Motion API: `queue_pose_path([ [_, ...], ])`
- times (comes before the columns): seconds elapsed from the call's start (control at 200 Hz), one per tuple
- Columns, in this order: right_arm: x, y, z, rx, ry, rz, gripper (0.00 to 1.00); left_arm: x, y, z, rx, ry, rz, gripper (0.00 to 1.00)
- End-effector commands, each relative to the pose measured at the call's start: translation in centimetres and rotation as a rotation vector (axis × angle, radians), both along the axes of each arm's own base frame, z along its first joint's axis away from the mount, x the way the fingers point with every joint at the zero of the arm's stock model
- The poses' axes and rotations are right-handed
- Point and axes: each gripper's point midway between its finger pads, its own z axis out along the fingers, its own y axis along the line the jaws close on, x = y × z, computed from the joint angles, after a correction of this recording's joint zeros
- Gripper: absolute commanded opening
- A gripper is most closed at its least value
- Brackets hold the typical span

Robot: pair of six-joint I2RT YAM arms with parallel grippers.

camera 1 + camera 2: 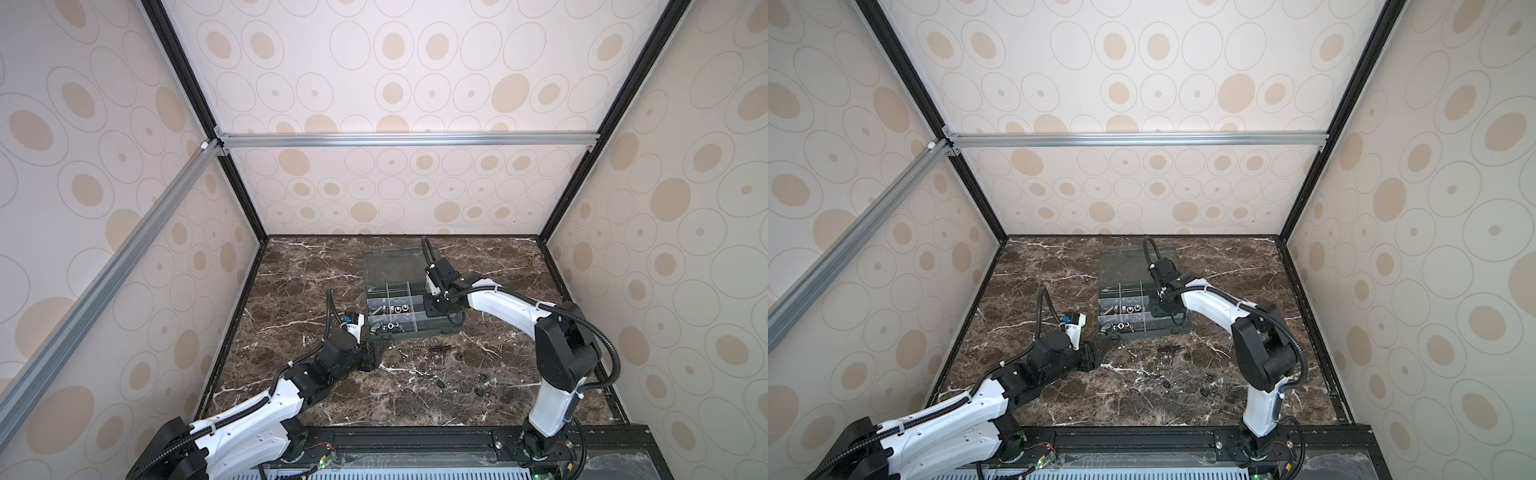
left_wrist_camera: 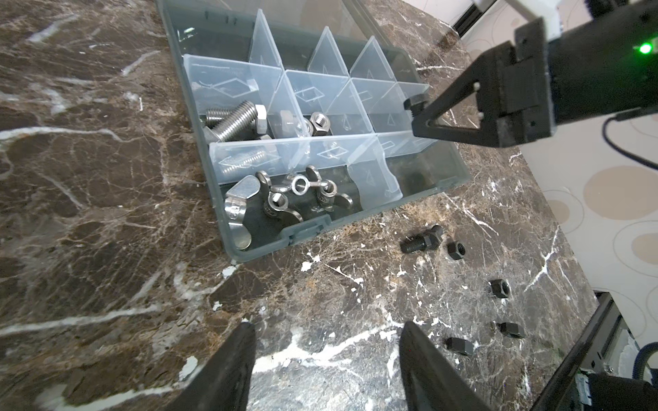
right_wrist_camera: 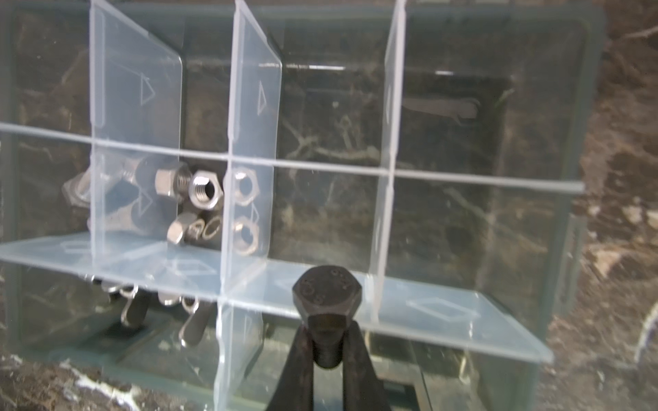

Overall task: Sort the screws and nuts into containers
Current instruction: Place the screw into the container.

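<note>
The grey organiser box (image 1: pixel 415 334) (image 1: pixel 1142 334) lies open mid-table, with pale dividers forming its containers. My right gripper (image 3: pixel 325 327) hovers over the box's right side, shut on a black hex-head screw (image 3: pixel 327 302) (image 2: pixel 416 102). Silver screws (image 2: pixel 235 121), silver hex nuts (image 2: pixel 318 124) and winged nuts (image 2: pixel 277 203) lie in separate left compartments. On the marble in front of the box lie two black screws (image 2: pixel 422 242) and several black nuts (image 2: pixel 500 288). My left gripper (image 2: pixel 325 327) stands open and empty, low over the table off the box's front left corner.
The box's clear lid (image 1: pixel 392 266) lies flat behind it. The right-hand compartments (image 3: pixel 445 220) hold nothing. Patterned walls enclose the marble table (image 1: pixel 316 286) on three sides, and a black rail (image 1: pixel 415 440) runs along the near edge.
</note>
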Motion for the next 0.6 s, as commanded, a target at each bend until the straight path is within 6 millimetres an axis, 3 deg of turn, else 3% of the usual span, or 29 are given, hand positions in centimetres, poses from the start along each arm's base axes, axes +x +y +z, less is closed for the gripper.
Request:
queue_pose_path([
  [0.0,-1.3,-0.2,0.2,0.011,0.0,-0.002,0.09,0.5,-0.5,1.1,-0.031,-0.023,0.012,0.65],
  [0.265,-1.6,-0.2,-1.7,-0.001,0.042,-0.006,0.11,0.4,-0.7,1.0,-0.03,-0.021,0.007,0.65],
  [0.595,-1.5,-0.2,-2.0,-0.017,0.051,-0.004,0.29,0.3,-0.4,0.9,-0.027,-0.025,0.013,0.65],
])
